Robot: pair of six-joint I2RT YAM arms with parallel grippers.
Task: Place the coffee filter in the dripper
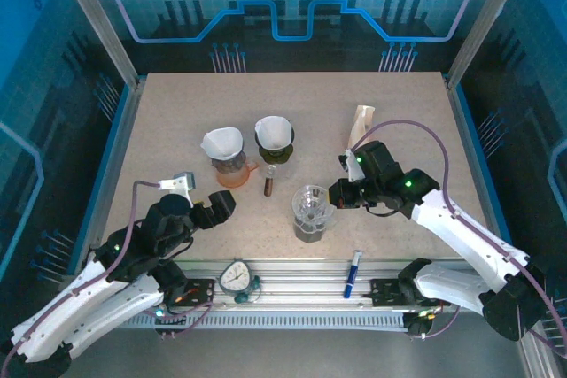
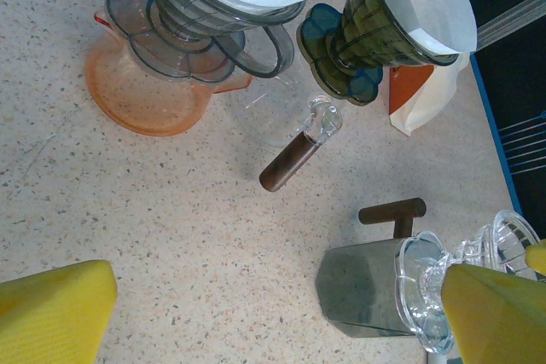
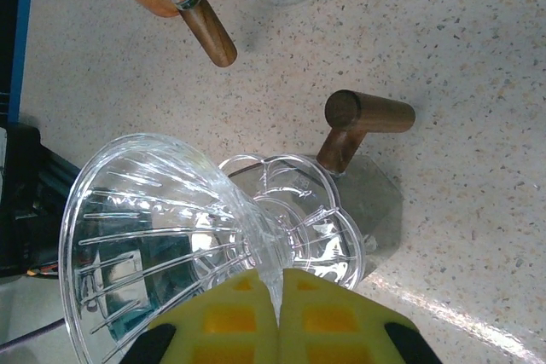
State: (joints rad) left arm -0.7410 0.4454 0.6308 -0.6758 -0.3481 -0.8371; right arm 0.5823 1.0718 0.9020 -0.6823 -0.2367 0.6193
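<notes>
The right claw (image 3: 278, 300) is pinched closed on the thin wall of the clear dripper (image 3: 162, 236). The dripper sits on a grey jug (image 3: 380, 210) with a wooden handle (image 3: 367, 117), around the middle of the worktop (image 1: 177, 112) and a little toward its near edge. The left claw (image 1: 213, 210) hangs spread wide with nothing between its fingers, over the near left part of the worktop. The loose coffee filters (image 1: 359, 123) (a white bundle, standing up) are toward the right edge, just beyond the right claw. Farther back, near the centre, a grey dripper (image 1: 229, 162) on an orange jug (image 1: 236, 176) holds a paper filter (image 1: 221, 141). A dark green dripper (image 1: 273, 153) beside it holds another.
</notes>
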